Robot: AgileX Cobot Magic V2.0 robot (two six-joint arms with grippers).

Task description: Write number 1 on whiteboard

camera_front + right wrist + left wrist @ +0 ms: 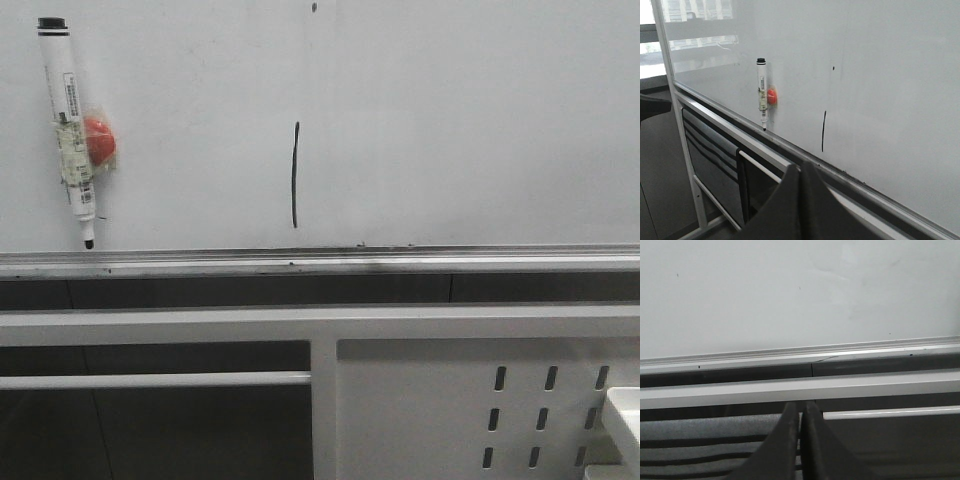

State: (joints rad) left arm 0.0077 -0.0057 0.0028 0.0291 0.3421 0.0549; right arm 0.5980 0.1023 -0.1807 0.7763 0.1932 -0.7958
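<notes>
The whiteboard (pixel 470 120) fills the front view, with a silver rail (pixel 320 262) along its lower edge. The number 1 (pixel 295 175), a thin black vertical stroke, stands near the board's middle; it also shows in the right wrist view (pixel 823 131). A white marker with a black cap (pixel 69 130) hangs on the board at the left, fixed to a red magnet (pixel 99 140); it also shows in the right wrist view (pixel 761 92). My left gripper (pixel 802 407) is shut and empty below the rail. My right gripper (pixel 801 167) is shut and empty, back from the board. Neither gripper shows in the front view.
A small black dot (pixel 314 7) sits above the stroke. Below the rail run white frame bars (pixel 160 325) and a white perforated metal panel (pixel 470 410). A white object's corner (pixel 625 415) shows at the far right. The board's left frame post (pixel 682 135) stands in the right wrist view.
</notes>
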